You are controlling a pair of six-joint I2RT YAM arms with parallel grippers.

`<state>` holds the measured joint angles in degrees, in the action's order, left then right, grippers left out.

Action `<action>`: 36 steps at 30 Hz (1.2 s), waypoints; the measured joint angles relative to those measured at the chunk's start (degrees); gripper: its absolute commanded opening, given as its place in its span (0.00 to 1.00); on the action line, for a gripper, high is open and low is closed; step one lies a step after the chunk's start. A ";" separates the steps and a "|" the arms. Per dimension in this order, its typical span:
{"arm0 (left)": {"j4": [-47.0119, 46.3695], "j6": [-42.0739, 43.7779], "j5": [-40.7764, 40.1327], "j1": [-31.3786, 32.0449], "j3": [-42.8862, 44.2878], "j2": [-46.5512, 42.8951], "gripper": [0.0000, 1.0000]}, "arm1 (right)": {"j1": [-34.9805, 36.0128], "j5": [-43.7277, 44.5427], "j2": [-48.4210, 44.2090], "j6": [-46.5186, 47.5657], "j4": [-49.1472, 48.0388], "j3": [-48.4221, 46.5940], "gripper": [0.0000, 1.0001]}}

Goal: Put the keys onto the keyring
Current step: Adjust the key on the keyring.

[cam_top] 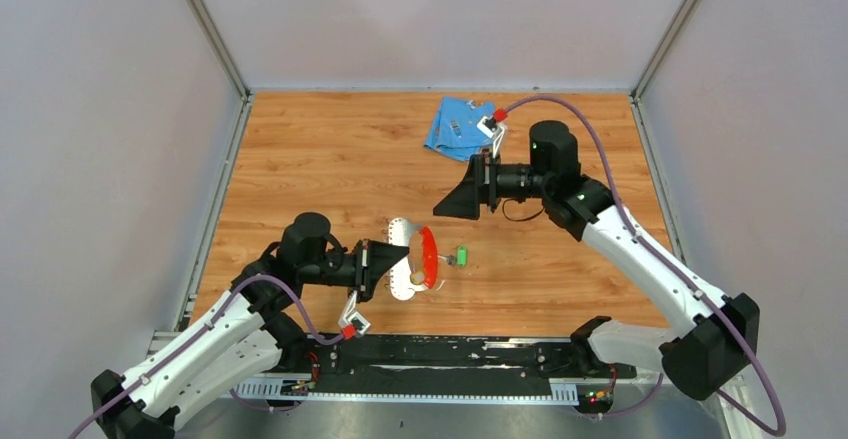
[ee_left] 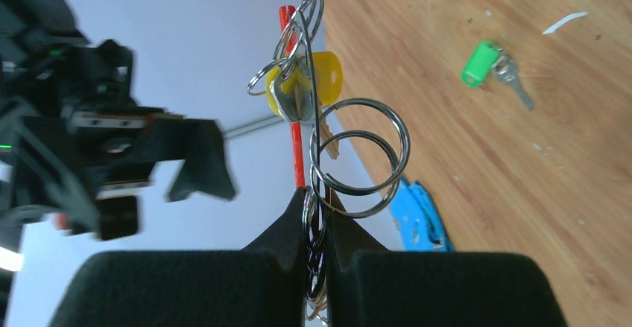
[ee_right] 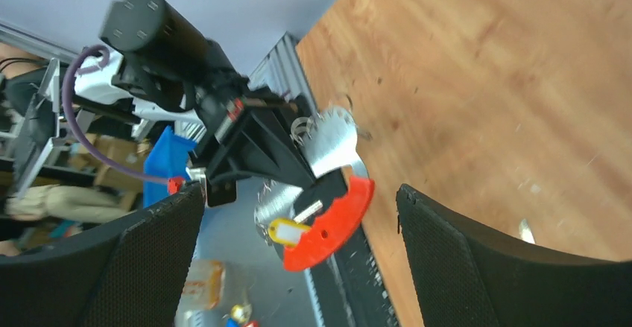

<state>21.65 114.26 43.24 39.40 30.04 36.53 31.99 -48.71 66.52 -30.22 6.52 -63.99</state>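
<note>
On my screen the wooden table [cam_top: 330, 159] fills the cell. My right gripper [cam_top: 452, 201] hangs over its middle with the jaws spread wide and nothing between them, facing the other arm from well apart. A crumpled blue cloth [cam_top: 458, 127] lies near the far edge. My left gripper [ee_left: 319, 215] is clamped on the keyring [cam_top: 418, 259], holding it roughly flat above the near part of the table. The yellow-tagged key [ee_left: 326, 76] hangs among its wire loops. The green-tagged key [cam_top: 462, 255] lies on the wood just right of the keyring, not touching it.
</note>
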 measured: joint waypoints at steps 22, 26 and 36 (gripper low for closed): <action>-15.85 3.80 -0.79 0.00 -0.04 3.19 0.00 | 3.96 -8.63 6.25 -21.31 -23.10 13.42 0.08; -16.44 3.76 -1.51 -0.24 -0.02 3.19 0.63 | 4.11 -9.11 8.55 -24.94 -27.30 13.18 0.01; 1.99 2.14 -5.35 -0.26 9.01 0.70 1.00 | 4.66 -6.03 5.77 3.13 -6.34 -2.56 0.00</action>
<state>23.64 116.40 37.89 39.13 39.05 37.23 36.64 -54.74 72.29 -27.09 0.19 -66.54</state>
